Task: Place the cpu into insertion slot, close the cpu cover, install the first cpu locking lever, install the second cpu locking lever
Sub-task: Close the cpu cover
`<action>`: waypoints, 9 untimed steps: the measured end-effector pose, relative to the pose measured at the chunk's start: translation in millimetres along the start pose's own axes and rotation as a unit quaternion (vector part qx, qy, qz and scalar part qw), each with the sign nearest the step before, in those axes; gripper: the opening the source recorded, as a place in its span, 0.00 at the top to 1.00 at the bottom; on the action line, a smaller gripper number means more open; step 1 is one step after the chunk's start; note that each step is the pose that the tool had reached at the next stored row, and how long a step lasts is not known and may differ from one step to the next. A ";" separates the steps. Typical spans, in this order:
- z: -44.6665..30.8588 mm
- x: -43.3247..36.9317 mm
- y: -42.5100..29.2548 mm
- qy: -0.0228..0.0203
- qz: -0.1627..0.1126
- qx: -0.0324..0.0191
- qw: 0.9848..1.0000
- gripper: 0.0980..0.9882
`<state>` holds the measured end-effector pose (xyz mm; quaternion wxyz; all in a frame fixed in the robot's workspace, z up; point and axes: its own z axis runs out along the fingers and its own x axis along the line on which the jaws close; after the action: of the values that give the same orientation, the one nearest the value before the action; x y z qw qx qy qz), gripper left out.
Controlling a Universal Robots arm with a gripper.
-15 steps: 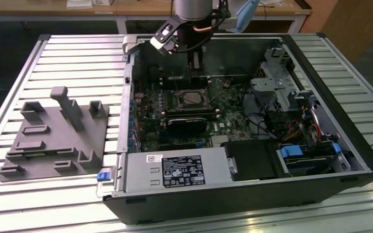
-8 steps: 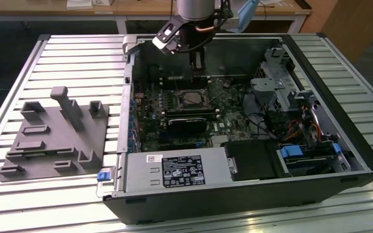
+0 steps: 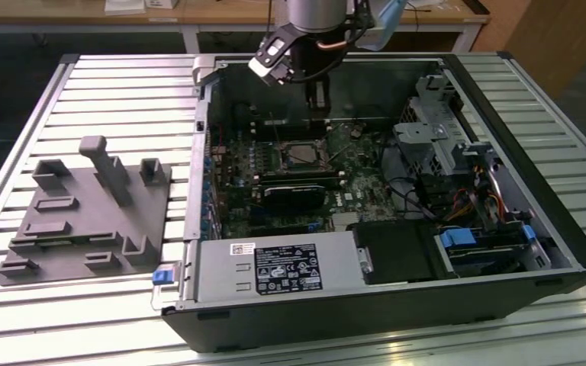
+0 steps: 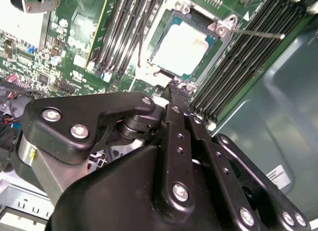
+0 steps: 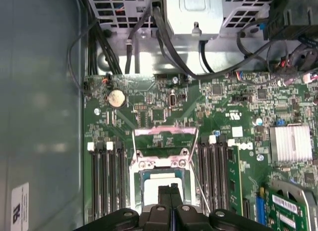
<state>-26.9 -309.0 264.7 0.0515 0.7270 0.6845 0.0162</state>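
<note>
In the exterior view, the black pincer [image 3: 319, 126] hangs inside the open black computer case [image 3: 375, 316] on the slatted metal table [image 3: 120, 91], just above the square metal-rimmed insertion slot [image 3: 304, 156]. In the second wrist view, the pale silvery square cpu [image 4: 181, 47] lies in that slot. The pincer's tips are pressed narrow and hold nothing. In the first wrist view, the thin silvery windowed cpu cover [image 5: 166, 139] is swung open beside the slot.

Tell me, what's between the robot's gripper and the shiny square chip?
Just the metal rim of the insertion slot, in the second wrist view. The gripper tips hang in the air above the cpu, nothing else between.
</note>
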 end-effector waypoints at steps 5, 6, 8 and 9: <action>0.6 0.4 6.8 0.000 0.000 0.000 1.000 0.99; 0.7 0.5 7.9 0.000 0.000 0.000 1.000 0.99; 1.0 0.6 10.3 0.000 0.000 0.000 1.000 0.99; 1.1 0.7 11.6 0.000 0.000 0.000 1.000 0.99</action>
<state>-15.3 -309.0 264.7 0.0515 0.7270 0.6845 0.0162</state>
